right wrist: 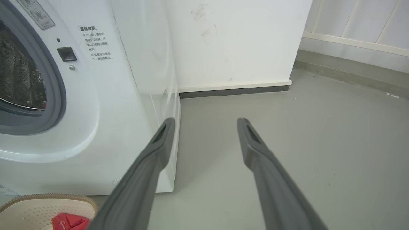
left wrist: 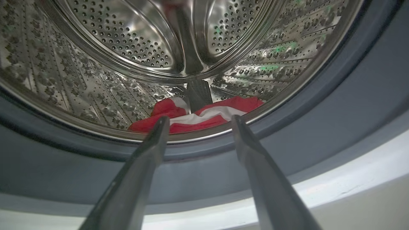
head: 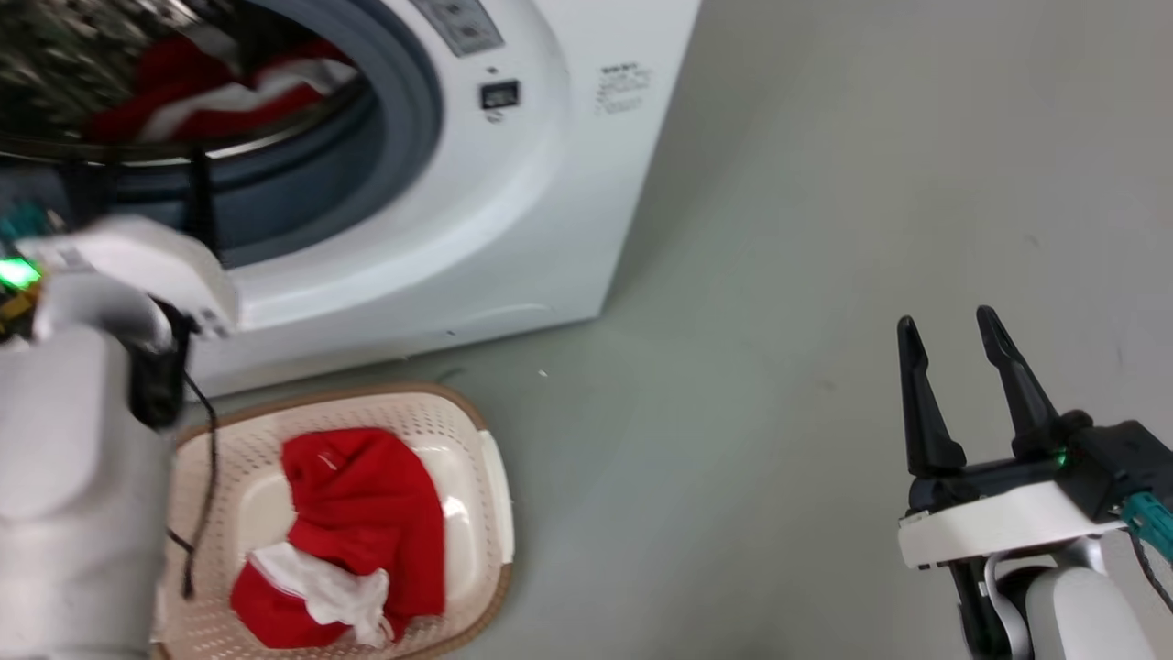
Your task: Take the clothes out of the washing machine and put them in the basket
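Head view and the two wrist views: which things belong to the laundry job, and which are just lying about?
Part of the job: washing machine, red garment in the drum, red garment in the basket, basket, open left claw.

Just about: grey floor, white wall, dark skirting strip. The open right claw hangs idle.

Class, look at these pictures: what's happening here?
A robot is unloading a washing machine. One red garment already lies in the basket; a second garment is in the drum. The open left end effector points into the drum at it. The right end effector is open over the floor, holding nothing.
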You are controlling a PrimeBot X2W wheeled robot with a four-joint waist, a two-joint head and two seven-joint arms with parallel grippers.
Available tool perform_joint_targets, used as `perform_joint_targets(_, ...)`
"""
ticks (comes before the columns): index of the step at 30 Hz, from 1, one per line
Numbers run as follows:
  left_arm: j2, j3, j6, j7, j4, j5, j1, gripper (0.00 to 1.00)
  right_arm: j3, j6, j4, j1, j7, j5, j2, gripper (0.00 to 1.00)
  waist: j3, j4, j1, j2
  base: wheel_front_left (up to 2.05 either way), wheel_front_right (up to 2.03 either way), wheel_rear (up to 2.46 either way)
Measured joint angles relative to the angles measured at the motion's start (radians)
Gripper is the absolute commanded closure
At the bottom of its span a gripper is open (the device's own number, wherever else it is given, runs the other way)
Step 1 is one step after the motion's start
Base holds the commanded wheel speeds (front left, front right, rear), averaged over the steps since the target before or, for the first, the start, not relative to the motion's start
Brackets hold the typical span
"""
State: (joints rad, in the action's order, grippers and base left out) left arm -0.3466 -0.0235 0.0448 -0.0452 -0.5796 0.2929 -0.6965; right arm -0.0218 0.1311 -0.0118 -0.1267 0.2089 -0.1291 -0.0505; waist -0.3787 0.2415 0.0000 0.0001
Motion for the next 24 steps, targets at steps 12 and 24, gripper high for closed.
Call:
perform_joint_targets(12,-0.179,-0.019,0.041,0.291,-0.12,-0.008,-0.33,0.0,-0.054,0.0,-0.09,-0.067,0.049,-0.079,0.0,0.0,-0.176,0.138,0.0002,0.0,0.0,0.0,0.0)
perform_joint_targets(24,-0.308,-0.081,0.058,0.591,-0.13,-0.05,-0.529,0.0,-0.097,0.0,-0.081,-0.1,0.054,-0.131,0.0,0.0,-0.302,0.242,0.0002,0.0,0.0,0.0,0.0)
